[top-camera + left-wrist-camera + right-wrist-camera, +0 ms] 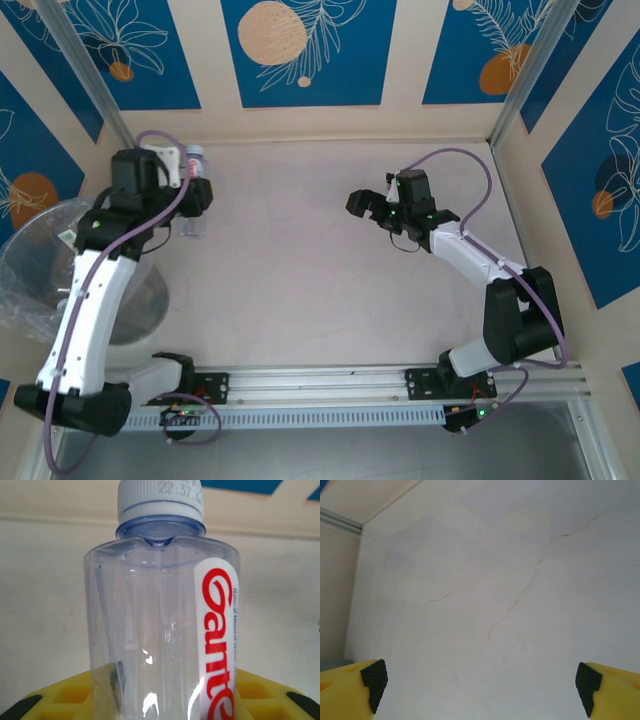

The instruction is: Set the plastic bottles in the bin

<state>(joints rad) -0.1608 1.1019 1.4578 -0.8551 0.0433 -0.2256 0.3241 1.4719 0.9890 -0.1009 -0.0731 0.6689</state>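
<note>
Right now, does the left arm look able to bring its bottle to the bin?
Probably yes. The left gripper seems closed on the bottle, and the bin sits just to the arm's left with nothing visible between them.

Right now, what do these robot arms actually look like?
Two arms with white links and black joints, each trailing a looping purple cable. Small green lights glow near the right claw and the bases. Each claw has yellow fingers tipped with black pads.
</note>
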